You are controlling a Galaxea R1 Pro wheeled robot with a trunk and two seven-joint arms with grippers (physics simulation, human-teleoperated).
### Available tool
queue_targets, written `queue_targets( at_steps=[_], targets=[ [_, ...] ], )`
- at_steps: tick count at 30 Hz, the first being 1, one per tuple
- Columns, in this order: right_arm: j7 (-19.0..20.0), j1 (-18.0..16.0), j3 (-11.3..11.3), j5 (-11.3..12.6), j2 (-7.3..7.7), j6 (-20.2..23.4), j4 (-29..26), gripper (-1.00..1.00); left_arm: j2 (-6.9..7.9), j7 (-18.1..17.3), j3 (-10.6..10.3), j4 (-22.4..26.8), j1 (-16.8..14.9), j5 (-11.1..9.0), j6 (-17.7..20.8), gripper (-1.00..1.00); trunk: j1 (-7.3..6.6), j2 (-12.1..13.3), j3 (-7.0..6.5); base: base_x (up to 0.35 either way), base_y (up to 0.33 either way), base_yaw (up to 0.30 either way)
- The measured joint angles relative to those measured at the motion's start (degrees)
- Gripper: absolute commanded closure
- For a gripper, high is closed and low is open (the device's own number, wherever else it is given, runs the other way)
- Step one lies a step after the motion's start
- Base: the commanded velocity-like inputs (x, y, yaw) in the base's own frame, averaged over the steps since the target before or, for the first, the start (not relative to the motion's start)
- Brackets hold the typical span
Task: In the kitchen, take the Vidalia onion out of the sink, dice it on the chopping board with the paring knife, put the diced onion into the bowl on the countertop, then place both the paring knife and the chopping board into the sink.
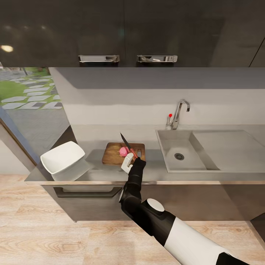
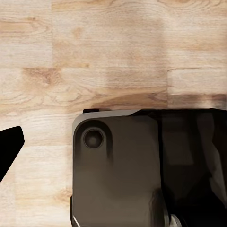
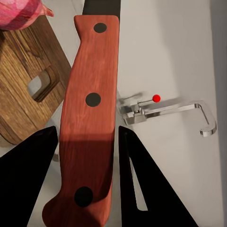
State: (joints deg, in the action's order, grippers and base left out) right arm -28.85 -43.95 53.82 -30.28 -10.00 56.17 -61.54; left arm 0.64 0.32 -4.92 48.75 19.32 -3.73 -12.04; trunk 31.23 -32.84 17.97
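Your right gripper point(image 1: 127, 163) covers the near right corner of the chopping board point(image 1: 112, 154) at about 5 o'clock, handle slot not included. The paring knife point(image 3: 90, 118) has its blade cut off by the right wrist frame edge; only the handle reads. The Vidalia onion point(image 3: 21, 12) is clipped at that frame's corner. In the left wrist view, a dark housing point(image 2: 123, 170) runs off frame, unidentifiable to you. The sink point(image 1: 176, 162) drainboard's far right end is cropped.
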Motion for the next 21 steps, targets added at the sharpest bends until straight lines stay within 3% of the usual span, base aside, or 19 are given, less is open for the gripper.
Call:
queue_targets(
  at_steps=[21],
  targets=[
    [-0.2,0.0,0.0,0.0,0.00,0.0,-0.1,1.00,0.00,0.0,0.0,-0.7,0.0,0.1,0.0,-1.00,0.00,0.0,0.21,0.000,0.000,0.000]
  ],
)
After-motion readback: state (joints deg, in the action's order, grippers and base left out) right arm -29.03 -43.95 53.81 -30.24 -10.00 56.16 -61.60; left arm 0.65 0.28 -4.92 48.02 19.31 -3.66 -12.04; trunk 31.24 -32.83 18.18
